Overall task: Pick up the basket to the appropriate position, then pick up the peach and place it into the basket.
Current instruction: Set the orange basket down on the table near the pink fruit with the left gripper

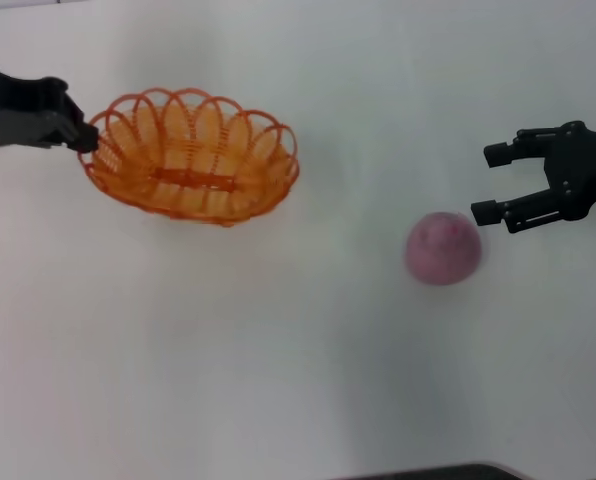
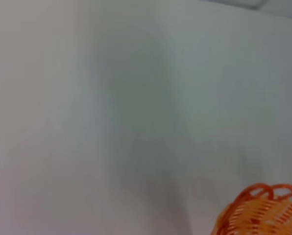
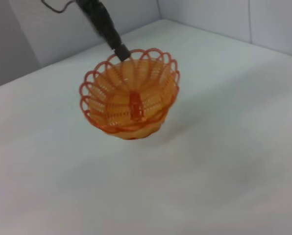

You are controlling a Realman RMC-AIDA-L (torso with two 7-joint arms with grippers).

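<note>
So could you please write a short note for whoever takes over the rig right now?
Left gripper: shut on the rim of the basket at its left end.
Right gripper: open, empty, just right of the peach, not touching it.
The peach lies on the white table, apart from the basket, to its right.
Done: basket gripped.
Left: settle the basket's position, then pick up the peach and place it inside; the basket is empty.
</note>
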